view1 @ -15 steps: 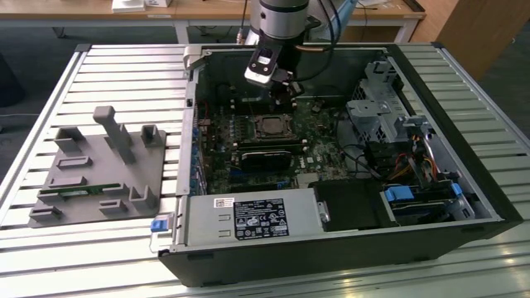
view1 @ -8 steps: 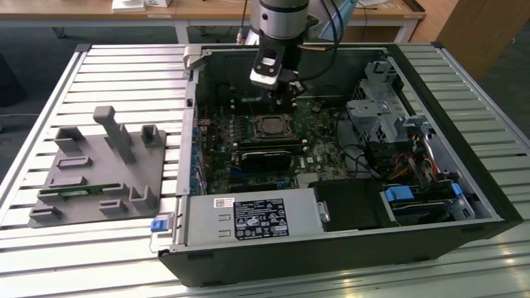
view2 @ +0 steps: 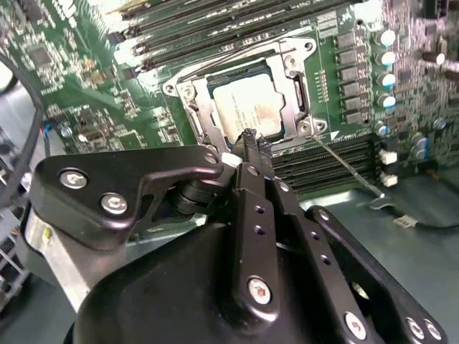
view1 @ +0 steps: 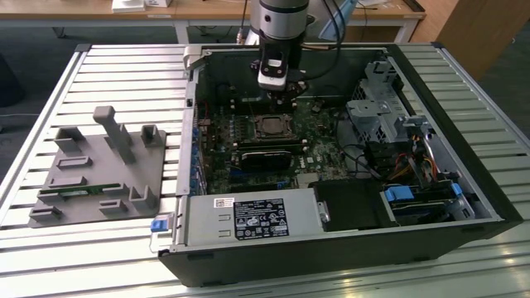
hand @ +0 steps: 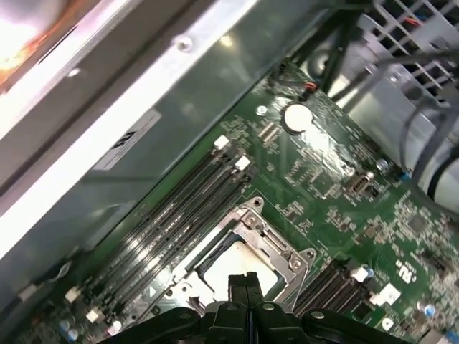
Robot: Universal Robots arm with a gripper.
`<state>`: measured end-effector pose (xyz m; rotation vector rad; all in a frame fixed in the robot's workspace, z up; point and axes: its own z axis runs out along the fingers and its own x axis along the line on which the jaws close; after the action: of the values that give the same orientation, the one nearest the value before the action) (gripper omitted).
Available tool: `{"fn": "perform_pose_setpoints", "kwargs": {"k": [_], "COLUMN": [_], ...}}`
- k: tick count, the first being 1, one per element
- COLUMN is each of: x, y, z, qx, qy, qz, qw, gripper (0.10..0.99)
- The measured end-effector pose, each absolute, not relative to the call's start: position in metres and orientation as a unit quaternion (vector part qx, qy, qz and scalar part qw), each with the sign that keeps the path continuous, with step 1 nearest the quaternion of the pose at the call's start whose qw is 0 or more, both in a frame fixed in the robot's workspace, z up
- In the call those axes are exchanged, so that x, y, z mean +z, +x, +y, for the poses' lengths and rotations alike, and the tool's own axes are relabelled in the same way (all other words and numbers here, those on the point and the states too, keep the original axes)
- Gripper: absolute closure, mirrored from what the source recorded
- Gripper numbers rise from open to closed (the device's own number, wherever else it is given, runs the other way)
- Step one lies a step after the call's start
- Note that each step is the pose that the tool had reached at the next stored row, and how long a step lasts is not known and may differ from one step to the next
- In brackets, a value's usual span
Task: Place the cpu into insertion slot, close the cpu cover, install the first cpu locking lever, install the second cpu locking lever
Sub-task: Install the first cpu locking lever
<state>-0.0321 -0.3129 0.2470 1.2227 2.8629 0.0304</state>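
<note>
The cpu (view2: 242,107) sits flat in the insertion slot (view2: 188,93) on the green board (view2: 64,50). The board is inside the open computer case (view1: 331,261), which lies on the slatted surface (view1: 99,62). The cpu cover (view2: 292,89) is down, and its shiny frame lies on the chip's edges. The gripper (view2: 252,138) is right at the edge of the slot. Its fingers (hand: 237,287) are pressed together with nothing between them (the tips seem to touch the cover's rim). A thin metal lever (view2: 349,163) sticks out from the slot's corner over the long black slots (view2: 308,169).
</note>
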Motion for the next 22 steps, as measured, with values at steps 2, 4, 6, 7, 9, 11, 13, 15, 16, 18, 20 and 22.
{"fn": "perform_pose_setpoints", "kwargs": {"k": [2, 4, 6, 7, 9, 11, 13, 15, 16, 18, 20, 22], "x": [0.2469, 0.2467, 0.2466, 0.2466, 0.2464, 0.2464, 0.2463, 0.2462, 0.2461, 0.2458, 0.2456, 0.2454], "y": [-0.0321, -0.0321, -0.0321, -0.0321, -0.0321, -0.0321, -0.0321, -0.0323, -0.0323, -0.0327, -0.033, -0.033], "z": [-0.3129, -0.3129, -0.3129, -0.3129, -0.3129, -0.3129, -0.3129, -0.3129, -0.3129, -0.3129, -0.3129, -0.3129], "qx": [0.01, 0.01, 0.011, 0.011, 0.011, 0.011, 0.011, 0.011, 0.011, 0.011, 0.011, 0.011], "qy": [0.375, 0.359, 0.342, 0.333, 0.316, 0.298, 0.282, 0.27, 0.268, 0.264, 0.257, 0.24], "qz": [0.927, 0.933, 0.94, 0.943, 0.949, 0.954, 0.959, 0.963, 0.963, 0.964, 0.966, 0.971], "qw": [0.014, 0.014, 0.014, 0.014, 0.013, 0.013, 0.013, 0.013, 0.012, 0.012, 0.012, 0.012], "gripper": [0.965, 0.965, 0.965, 0.965, 0.965, 0.965, 0.965, 0.965, 0.965, 0.965, 0.965, 0.965]}}
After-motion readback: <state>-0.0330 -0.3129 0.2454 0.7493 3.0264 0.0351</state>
